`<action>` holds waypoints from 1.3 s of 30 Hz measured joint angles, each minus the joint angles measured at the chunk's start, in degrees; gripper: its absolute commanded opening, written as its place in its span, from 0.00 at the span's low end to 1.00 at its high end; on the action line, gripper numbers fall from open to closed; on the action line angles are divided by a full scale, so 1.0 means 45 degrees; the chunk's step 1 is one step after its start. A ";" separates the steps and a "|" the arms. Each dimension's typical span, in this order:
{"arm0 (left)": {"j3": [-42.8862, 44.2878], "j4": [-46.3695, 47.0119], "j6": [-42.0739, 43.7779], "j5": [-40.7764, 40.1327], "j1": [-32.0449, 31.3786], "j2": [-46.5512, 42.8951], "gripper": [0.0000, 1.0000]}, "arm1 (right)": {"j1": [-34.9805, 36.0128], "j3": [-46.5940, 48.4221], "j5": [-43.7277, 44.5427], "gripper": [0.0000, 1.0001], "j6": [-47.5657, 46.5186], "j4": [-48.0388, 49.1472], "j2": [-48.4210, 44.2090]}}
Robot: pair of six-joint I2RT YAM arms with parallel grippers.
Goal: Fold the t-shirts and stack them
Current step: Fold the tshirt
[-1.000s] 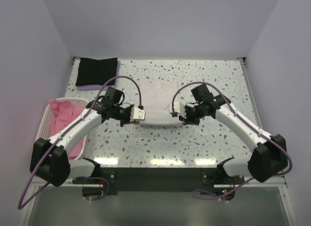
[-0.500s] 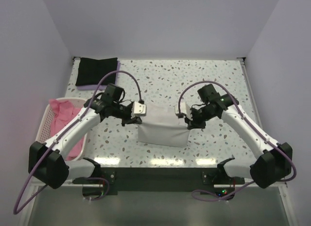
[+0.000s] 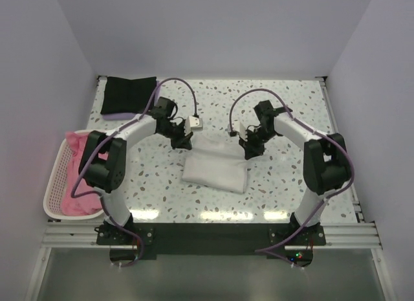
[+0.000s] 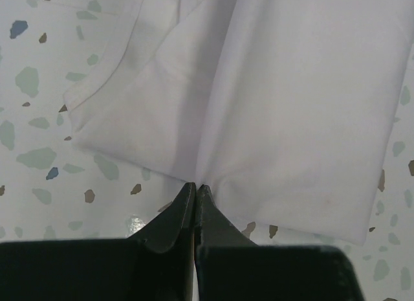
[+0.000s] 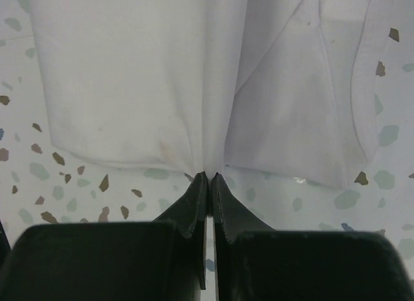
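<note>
The white t-shirt (image 3: 215, 170) lies centred on the table (image 3: 291, 107). We pinch its side edges, left gripper (image 3: 184, 141) and right gripper (image 3: 250, 149) clamped on cloth, presumably to keep the fold square.

The white shirt (image 4: 291, 87) runs off the top edge in both wrist views. Only a thin edge of the purple shirt (image 3: 114, 113) peeks out from under the black shirt (image 3: 128, 94). The left arm (image 3: 103, 165) covers part of the basket (image 3: 55, 184) and the pink shirts (image 3: 76, 144).
</note>
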 measured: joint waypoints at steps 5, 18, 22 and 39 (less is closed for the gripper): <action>0.0029 0.0364 -0.0291 -0.0019 0.0073 0.0996 0.02 | -0.0165 0.0189 0.0024 0.00 0.0466 0.0942 0.1603; -0.3342 0.0180 -0.0505 0.0617 -0.0228 -0.1389 0.18 | 0.0442 -0.2395 -0.0976 0.36 0.1851 0.1355 -0.0068; -0.3609 -0.0418 -0.0355 0.0699 -0.0374 -0.2739 0.39 | 0.0554 -0.2370 -0.1447 0.54 0.2550 0.0515 -0.0937; -0.1719 0.1030 -0.0427 0.0515 -0.3045 -0.1166 0.49 | 0.0685 0.1569 -0.3619 0.30 1.0326 0.2365 0.2365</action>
